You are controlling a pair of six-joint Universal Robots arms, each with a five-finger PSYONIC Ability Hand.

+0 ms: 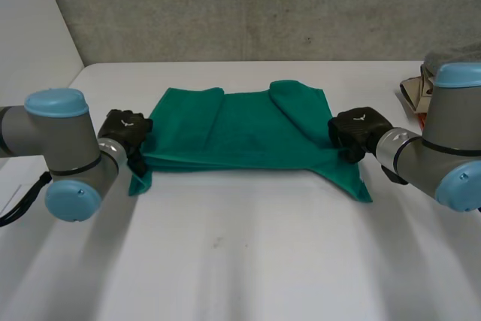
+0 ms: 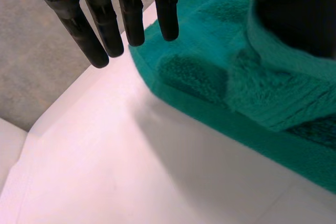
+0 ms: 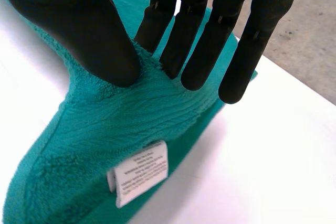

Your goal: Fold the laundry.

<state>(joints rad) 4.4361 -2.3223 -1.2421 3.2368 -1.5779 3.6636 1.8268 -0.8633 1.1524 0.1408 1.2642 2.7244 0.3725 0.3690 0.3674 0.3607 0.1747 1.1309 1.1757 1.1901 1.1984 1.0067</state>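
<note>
Green towel point(image 1: 240, 129) lies flat on the white tabletop point(image 1: 240, 261), midway between the left and right edges and somewhat nearer the far edge, with its long side running left to right. It is folded into layers: loose folds sit on top at the far left and far right, and a corner pokes out toward the near edge at each end. Left hand point(image 1: 124, 129) sits at the towel's left end, on the left arm point(image 1: 64, 148), which comes in from the tabletop's left edge. In the left wrist view, the left hand's point(image 2: 128, 9) fingers are straight and spread, well apart from the thumb, with their tips over the towel's point(image 2: 210, 72) edge and the bare table beside it. The thumb rests on a raised ridge of cloth and nothing is gripped. Right hand point(image 1: 359, 131) sits at the towel's right end, on the right arm point(image 1: 443, 152). In the right wrist view, the right hand's point(image 3: 189, 35) fingers are straight with their tips down on the towel point(image 3: 121, 124) — the thumb is pressed in toward them and a ridge of cloth is pinched up between thumb and nearest finger. A white care label point(image 3: 139, 171) is sewn at the towel's edge just beyond that thumb. A pale bundle point(image 1: 413, 95) lies at the tabletop's right edge, partly behind the right arm — can't tell what it is. A grey wall point(image 1: 263, 5) rises behind the far edge.
</note>
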